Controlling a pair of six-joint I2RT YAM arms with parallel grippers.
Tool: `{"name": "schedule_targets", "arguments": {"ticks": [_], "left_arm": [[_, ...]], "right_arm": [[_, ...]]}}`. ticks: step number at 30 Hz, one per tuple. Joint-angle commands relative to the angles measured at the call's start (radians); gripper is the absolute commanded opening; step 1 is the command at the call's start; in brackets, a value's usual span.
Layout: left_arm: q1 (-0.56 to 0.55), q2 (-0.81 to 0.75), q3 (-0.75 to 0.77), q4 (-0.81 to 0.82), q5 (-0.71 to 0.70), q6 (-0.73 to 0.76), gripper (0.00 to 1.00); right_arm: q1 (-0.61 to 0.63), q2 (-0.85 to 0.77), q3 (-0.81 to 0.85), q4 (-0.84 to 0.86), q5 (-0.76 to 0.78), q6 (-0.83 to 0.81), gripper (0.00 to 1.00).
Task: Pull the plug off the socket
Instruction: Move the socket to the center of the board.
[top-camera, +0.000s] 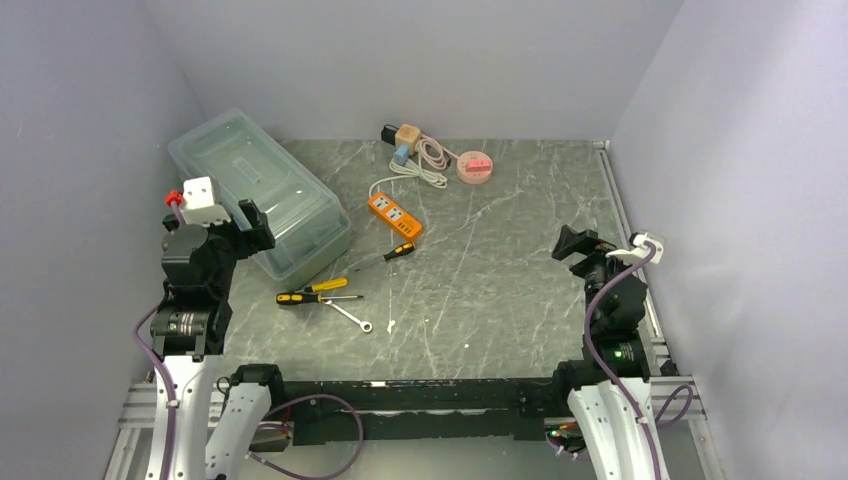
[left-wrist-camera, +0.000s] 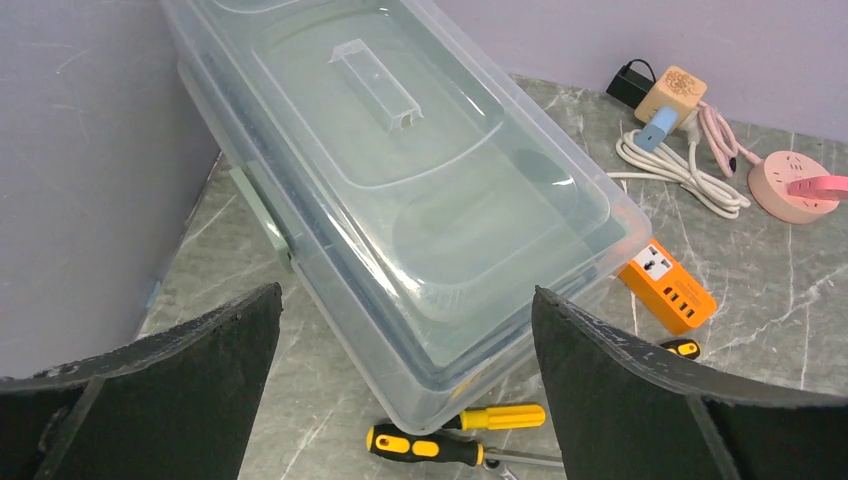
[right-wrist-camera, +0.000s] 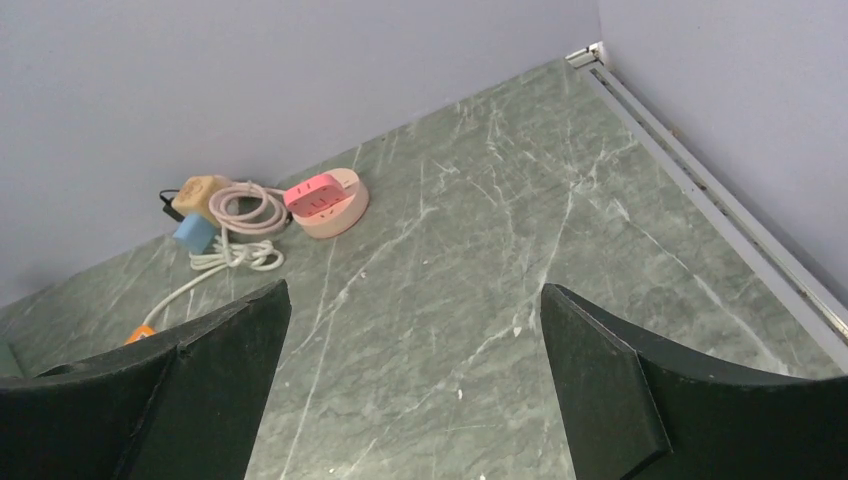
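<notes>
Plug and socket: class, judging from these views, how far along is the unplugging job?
Done: nothing; the blue plug sits in the beige cube socket. In hand: nothing; left gripper and right gripper are open, far off. Left: reach, grip, pull.

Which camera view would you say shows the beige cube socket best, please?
The left wrist view: the beige cube socket appears largest, its blue plug distinct. The top external and right wrist views show it only small, near the back wall.
</notes>
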Motion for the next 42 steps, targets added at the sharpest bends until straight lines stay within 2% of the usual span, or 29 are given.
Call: {"name": "schedule_targets", "arguments": {"ticks": [1, 7, 10, 14, 16, 20, 22, 28, 31, 34, 36, 38, 42], "left_arm": [[0.000, -0.010, 0.016, 0.022, -0.017, -0.016, 0.99], [-0.001, -0.012, 0.017, 0.019, -0.020, -0.023, 0.99], [-0.001, -0.016, 0.015, 0.023, -0.017, -0.025, 0.99], [-0.002, -0.017, 0.010, 0.026, -0.004, -0.028, 0.99], [-0.002, -0.012, -0.003, 0.034, 0.004, -0.024, 0.99], [-0.003, 0.031, 0.002, 0.017, 0.000, -0.018, 0.99], [-0.004, 0.044, 0.009, 0.007, 0.009, -0.017, 0.99], [-0.003, 0.053, -0.012, 0.020, 0.050, 0.006, 0.99], [-0.004, 0.063, -0.012, 0.020, 0.067, 0.006, 0.99], [-0.004, 0.074, -0.015, 0.026, 0.096, 0.008, 0.99], [-0.004, 0.082, -0.018, 0.032, 0.111, 0.010, 0.99], [-0.004, 0.091, -0.020, 0.036, 0.124, 0.012, 0.99], [-0.004, 0.103, -0.014, 0.030, 0.162, 0.015, 0.99]], "right_arm": [[-0.001, -0.007, -0.004, 0.037, -0.033, -0.015, 1.00], [0.000, 0.023, -0.025, 0.082, 0.013, 0.139, 1.00], [-0.001, 0.029, -0.040, 0.137, -0.044, 0.142, 1.00], [-0.001, 0.021, -0.105, 0.284, -0.200, 0.045, 1.00], [-0.001, 0.082, -0.065, 0.261, -0.240, 0.063, 1.00], [0.007, 0.343, 0.091, 0.161, -0.414, 0.078, 0.99], [0.034, 0.454, 0.141, 0.148, -0.444, 0.090, 0.97], [0.324, 0.801, 0.388, -0.030, -0.230, 0.054, 0.93], [0.436, 0.960, 0.498, -0.026, -0.236, 0.016, 0.91], [0.490, 1.124, 0.622, -0.024, -0.332, -0.053, 0.91], [0.518, 1.252, 0.735, -0.090, -0.368, -0.125, 0.94], [0.546, 1.379, 0.858, -0.190, -0.339, -0.189, 0.94], [0.605, 1.580, 1.032, -0.288, -0.265, -0.280, 0.95]]}}
